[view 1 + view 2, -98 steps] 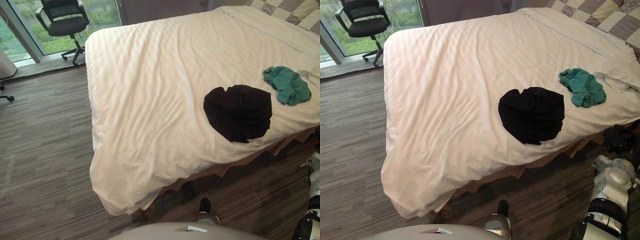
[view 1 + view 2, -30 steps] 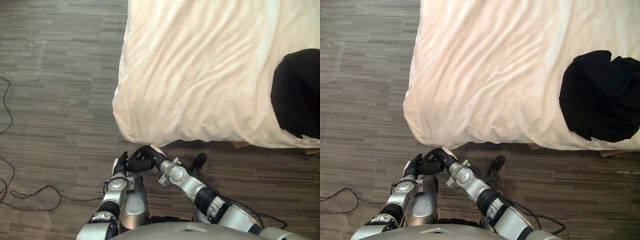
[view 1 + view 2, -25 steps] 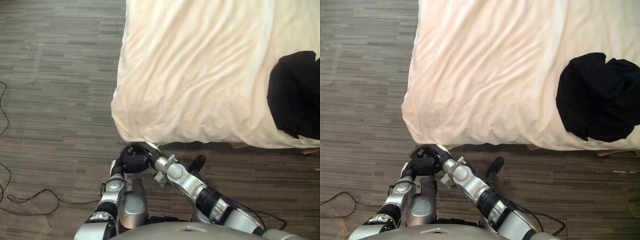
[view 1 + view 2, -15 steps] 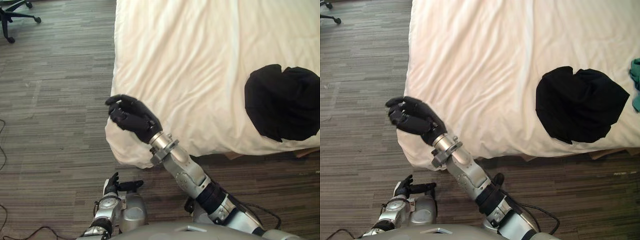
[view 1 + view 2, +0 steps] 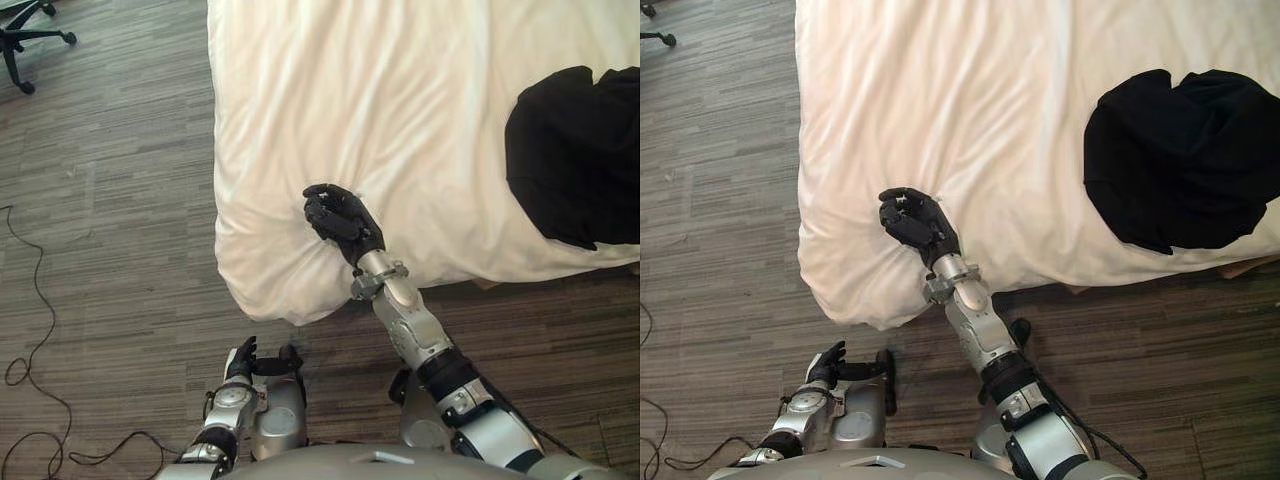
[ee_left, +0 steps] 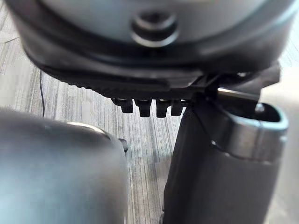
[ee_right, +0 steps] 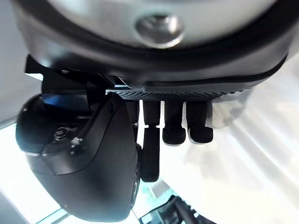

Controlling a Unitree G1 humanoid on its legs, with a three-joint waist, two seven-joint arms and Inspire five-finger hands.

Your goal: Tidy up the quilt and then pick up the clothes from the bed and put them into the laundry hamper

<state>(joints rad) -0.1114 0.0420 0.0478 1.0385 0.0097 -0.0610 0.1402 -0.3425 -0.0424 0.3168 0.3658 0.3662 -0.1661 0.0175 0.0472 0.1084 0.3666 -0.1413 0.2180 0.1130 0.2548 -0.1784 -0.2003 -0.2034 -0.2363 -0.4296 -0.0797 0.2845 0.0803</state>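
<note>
1. Starting with the biggest thing: the rumpled cream-white quilt [image 5: 400,110] covers most of the scene. Its near corner bulges out and droops toward the grey-brown plank floor [image 5: 110,250]. I'd say we're in the quilt-tidying step and the clothes part isn't begun. The far side is cut off, so no idea how straight it lies overall.
2. The crumpled black garment [image 5: 1180,160] lies on top of the quilt, off to the robot's right and well apart from both hands. In the left eye view its outer edge is cut off, so I can't tell what kind of garment it is.
3. The right hand [image 5: 340,218] sits on the quilt just inside that droopy corner, fingers curled in, with folds fanning out from it. It reads to me as closed on nothing, but the palm side is hidden. Its wrist view only gives curled fingers against white fabric. The next move probably calls for opening the hand and leaving the corner without dragging the garment along.
4. The left hand [image 5: 243,357] hangs low over the floor, fingers loose and apart, holding nothing.
5. A black wheeled chair base [image 5: 25,30] pokes into the top corner, mostly cut off.
</note>
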